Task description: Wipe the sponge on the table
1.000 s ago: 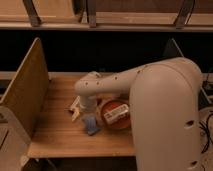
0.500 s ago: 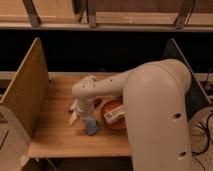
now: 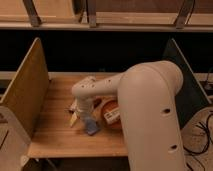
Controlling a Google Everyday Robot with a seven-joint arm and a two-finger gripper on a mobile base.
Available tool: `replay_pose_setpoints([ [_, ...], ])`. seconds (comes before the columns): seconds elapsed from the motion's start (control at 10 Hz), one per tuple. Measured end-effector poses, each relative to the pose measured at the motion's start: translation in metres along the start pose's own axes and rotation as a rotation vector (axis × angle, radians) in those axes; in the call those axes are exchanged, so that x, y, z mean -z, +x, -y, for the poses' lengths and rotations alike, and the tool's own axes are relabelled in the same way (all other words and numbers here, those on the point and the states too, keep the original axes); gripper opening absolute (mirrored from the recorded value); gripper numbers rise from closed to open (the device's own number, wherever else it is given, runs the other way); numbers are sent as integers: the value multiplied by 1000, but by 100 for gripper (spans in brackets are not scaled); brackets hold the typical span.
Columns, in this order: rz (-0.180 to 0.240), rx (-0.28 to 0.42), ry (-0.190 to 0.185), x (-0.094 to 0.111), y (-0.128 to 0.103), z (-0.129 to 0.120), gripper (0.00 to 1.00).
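We see the arm (image 3: 150,110) reaching down from the foreground to the middle of the table (image 3: 55,135). The gripper (image 3: 80,116) sits low over the planks, just beside the plate (image 3: 105,107). Its jaws stand wide and hold nothing that we can make out. The sponge (image 3: 91,126) lies flat on the table, just beside the gripper and close to the plate's left rim; we cannot tell whether a finger touches it. A white-labelled item (image 3: 111,116) rests on the plate. A tan panel (image 3: 25,90) and a dark panel (image 3: 182,75) flank the table.
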Motion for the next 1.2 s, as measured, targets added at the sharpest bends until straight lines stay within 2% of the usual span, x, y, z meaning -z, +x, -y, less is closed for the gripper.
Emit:
replay_pose_setpoints([
  [0.4, -64, -38, -22, -23, -3, 13, 80],
  [0.5, -70, -39, -14, -24, -6, 16, 79],
  [0.6, -73, -32, 3, -23, -9, 17, 73],
  [0.9, -77, 9, 49, -17, -16, 5, 41],
  [1.0, -78, 14, 52, -17, -16, 3, 34],
  [1.2, -88, 26, 49, -20, -16, -4, 12],
])
